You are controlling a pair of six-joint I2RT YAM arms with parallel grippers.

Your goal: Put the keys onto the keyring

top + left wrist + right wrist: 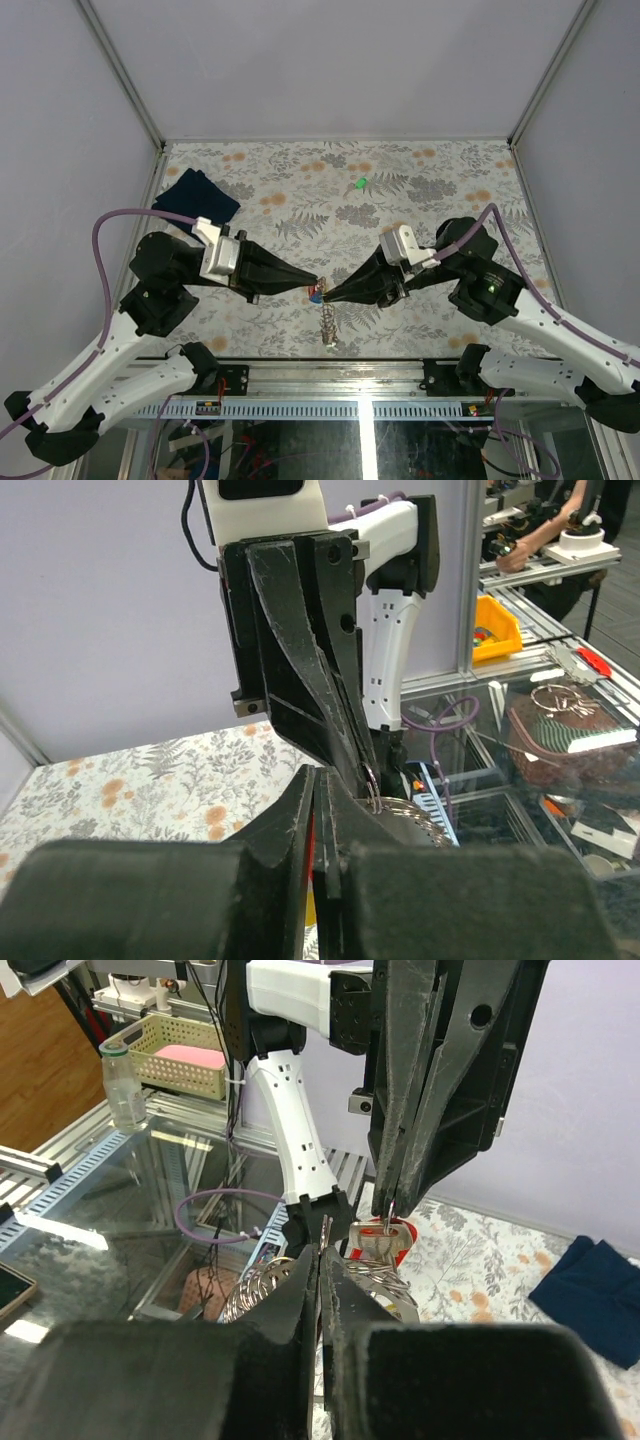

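Mostly hidden between my tips, the keyring point(385, 1280) and red-tagged key point(398, 1245) are crowding together; both jaws are pressing shut, hovering near the desk point(420, 320) edge.

Cloth point(197, 197) at table's point(430, 180) far-left corner, lone key point(360, 184) near far edge, left gripper point(312, 284) and right gripper point(330, 294) tip to tip by near edge centre, keyring point(326, 316) just below them.

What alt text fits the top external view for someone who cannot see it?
The left gripper and right gripper, both shut, meet tip to tip near the table's front edge, pinching red- and blue-tagged keys and the keyring, its chain trailing toward the near edge. A green-tagged key lies farther back, a dark blue cloth far left.
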